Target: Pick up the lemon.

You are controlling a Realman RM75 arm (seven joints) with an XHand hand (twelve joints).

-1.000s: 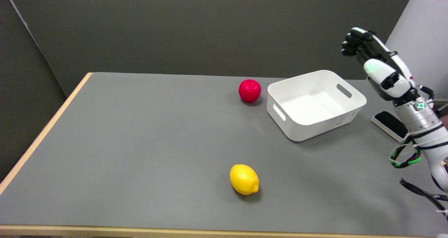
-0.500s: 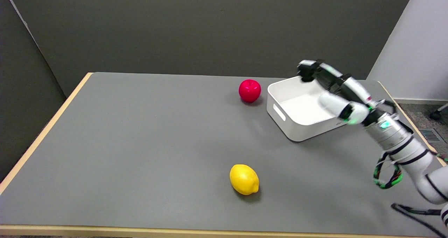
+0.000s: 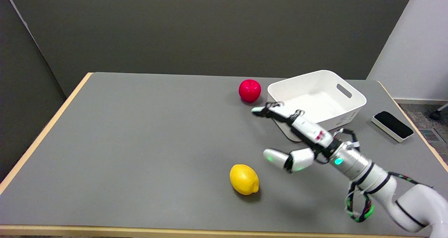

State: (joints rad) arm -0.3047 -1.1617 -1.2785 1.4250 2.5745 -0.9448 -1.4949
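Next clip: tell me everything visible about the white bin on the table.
The white bin is a rectangular open-topped tub with rounded corners, apparently smooth plastic. Slot handles are cut into its end walls, and a small label shows low on the near right side. It sits upright at the table's far right, turned at an angle to the edges, and looks empty. The red apple lies just left, apart from it. The right hand overlaps its near left corner in view; contact cannot be told.

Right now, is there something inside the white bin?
The bin shows a bare white floor and nothing lying on it. The right hand, with its fingers spread, covers the bin's near left corner, so that small part cannot be checked.
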